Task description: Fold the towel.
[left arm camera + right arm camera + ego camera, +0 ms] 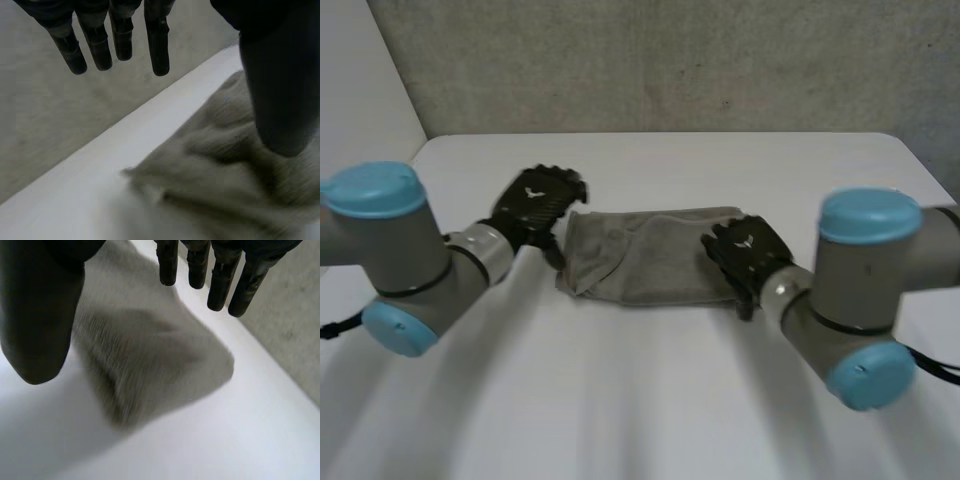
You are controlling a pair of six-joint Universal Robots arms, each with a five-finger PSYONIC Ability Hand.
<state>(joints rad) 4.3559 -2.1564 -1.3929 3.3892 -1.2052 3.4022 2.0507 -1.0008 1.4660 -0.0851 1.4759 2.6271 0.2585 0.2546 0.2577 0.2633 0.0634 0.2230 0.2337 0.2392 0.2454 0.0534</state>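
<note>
— What sort of place is this?
— It looks like a robotics lab. A white table with rounded corners point(650, 400) fills the lower frame. A grey-jointed, light-blue-capped left arm point(410, 250) and a matching right arm point(860, 290) sit at the lower corners, and a rough grey wall point(670, 60) spans the top.

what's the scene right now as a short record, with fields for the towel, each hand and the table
towel: grey, wrinkled, lying on the table between the two hands
left hand: open, fingers straight, at the towel's end on the robot's left, holding nothing
right hand: open, fingers straight, over the towel's opposite end, holding nothing
table: white
</note>
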